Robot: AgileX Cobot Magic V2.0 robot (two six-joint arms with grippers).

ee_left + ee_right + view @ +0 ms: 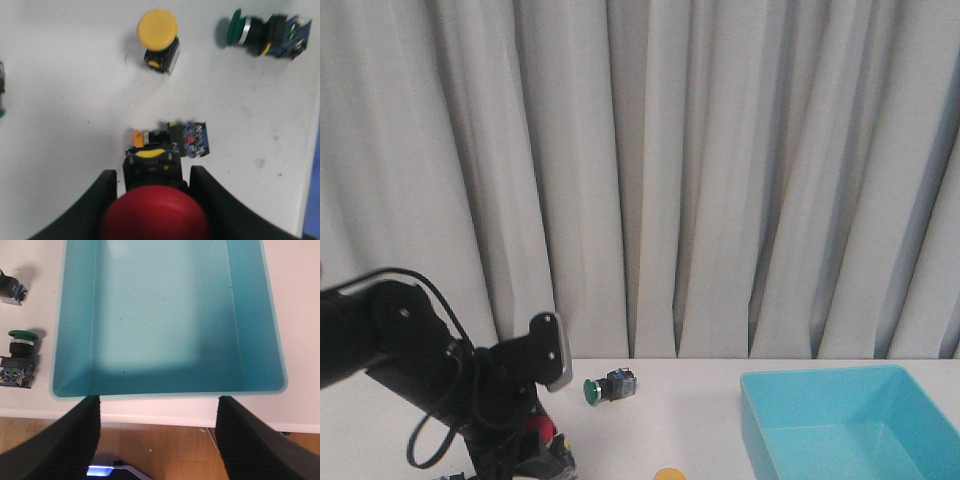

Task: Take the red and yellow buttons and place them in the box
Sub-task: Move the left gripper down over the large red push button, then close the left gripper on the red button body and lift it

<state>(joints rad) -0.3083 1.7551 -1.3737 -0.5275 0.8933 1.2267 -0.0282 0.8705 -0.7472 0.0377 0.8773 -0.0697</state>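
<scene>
The left gripper has its fingers close on either side of the red button, leaving no spare room between them. Just beyond the button's dark body lies a small blue-and-black switch block, the nearest obstacle on the white table. Farther on, the yellow button and the green button lie well apart from each other, with bare table between and around them. The turquoise box sits off to the right, open-topped; in the right wrist view its floor shows nothing on it. The right gripper hangs spread wide above its near rim. Curtains close off the table's far side.
</scene>
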